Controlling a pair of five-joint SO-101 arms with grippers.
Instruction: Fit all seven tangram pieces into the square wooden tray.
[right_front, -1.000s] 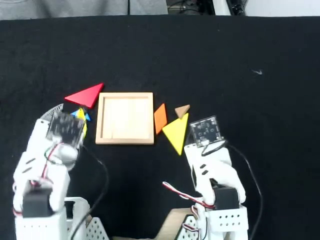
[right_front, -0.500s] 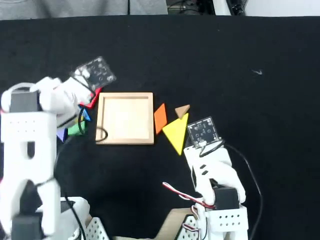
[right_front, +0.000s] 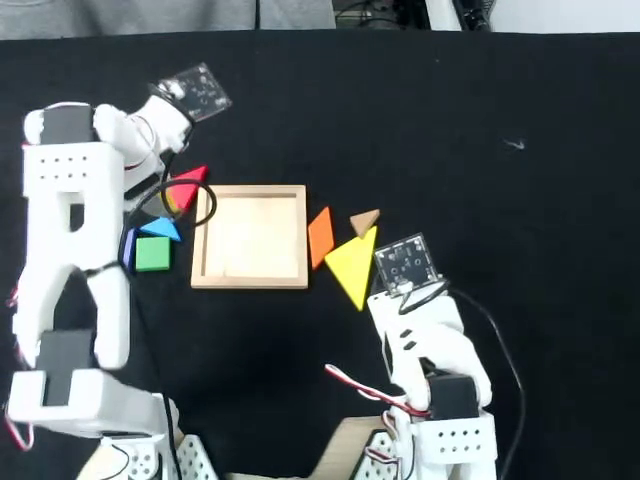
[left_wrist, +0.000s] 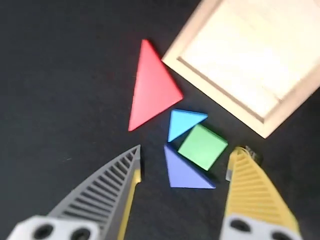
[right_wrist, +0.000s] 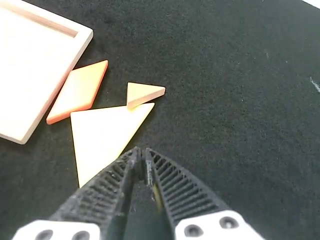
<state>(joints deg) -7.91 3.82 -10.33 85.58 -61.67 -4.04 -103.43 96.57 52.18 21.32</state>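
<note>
Left gripper (left_wrist: 188, 149) spread above green square (left_wrist: 202, 146) — right gripper (right_wrist: 140, 150) pressed together at yellow triangle (right_wrist: 102, 132) edge.

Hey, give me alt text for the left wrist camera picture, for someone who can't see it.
The left arm's open hand hangs above four tangram pieces on a black table: a red triangle, and a touching cluster of light blue triangle, green square and dark blue triangle. The wooden tray beside them is bare where visible.

No readable text, labels, numbers or signs anywhere.
</note>
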